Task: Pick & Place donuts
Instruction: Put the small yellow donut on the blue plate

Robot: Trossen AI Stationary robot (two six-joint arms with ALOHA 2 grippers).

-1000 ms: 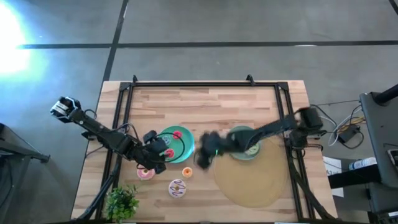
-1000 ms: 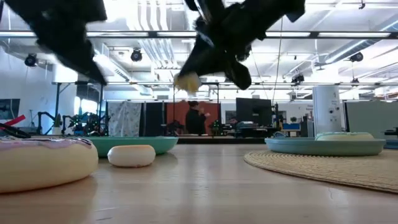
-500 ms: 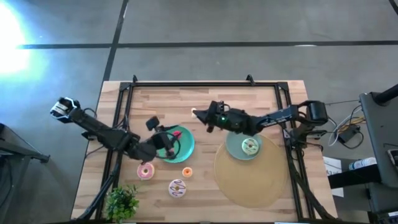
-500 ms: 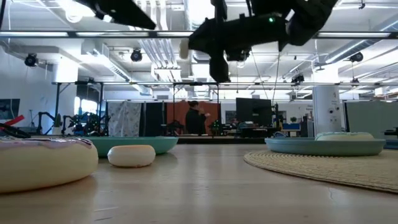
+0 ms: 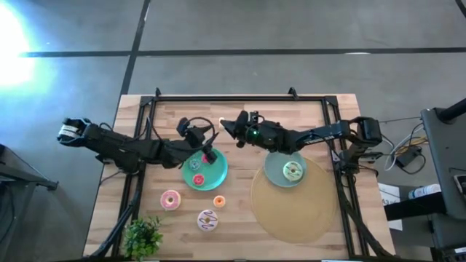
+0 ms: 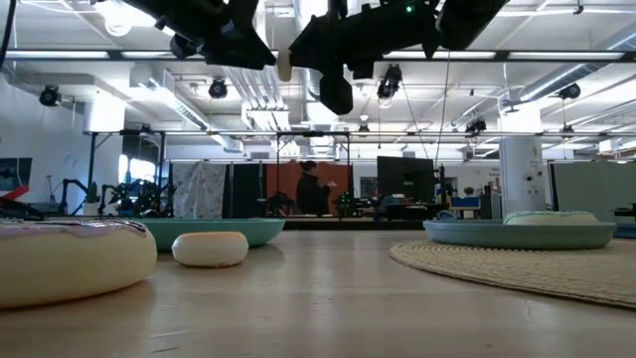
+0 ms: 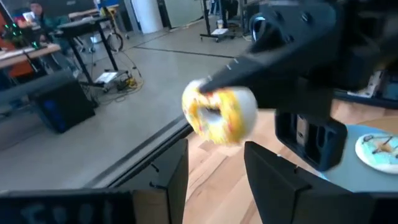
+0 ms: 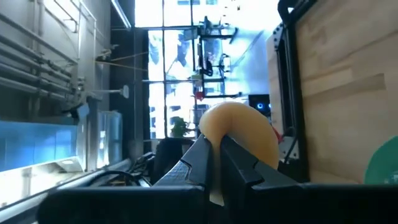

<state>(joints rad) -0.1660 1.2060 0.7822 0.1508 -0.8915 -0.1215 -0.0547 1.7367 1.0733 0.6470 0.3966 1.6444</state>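
Wooden table: nearest edge has a leafy plant at the left corner, a white donut with purple streaks beside it, and a round woven mat to the right. Pink donut and small orange donut sit just behind the white one, all apart from each other.

Teal plate, mid-table, holds a green donut and a small red donut. Grey-blue plate on the mat's far edge carries one pale iced donut.

Both arms are raised over the strip between the teal plate and the far rail. Right gripper is clamped on a yellow donut, held in the air clear of the table, fingers pinched through the ring. Left gripper faces it at close range, fingers spread and empty, the donut just ahead of its tips, not touching. Left arm's wrist hangs over the teal plate's far rim and hides part of it.

Low view: a person stands far back in the room.
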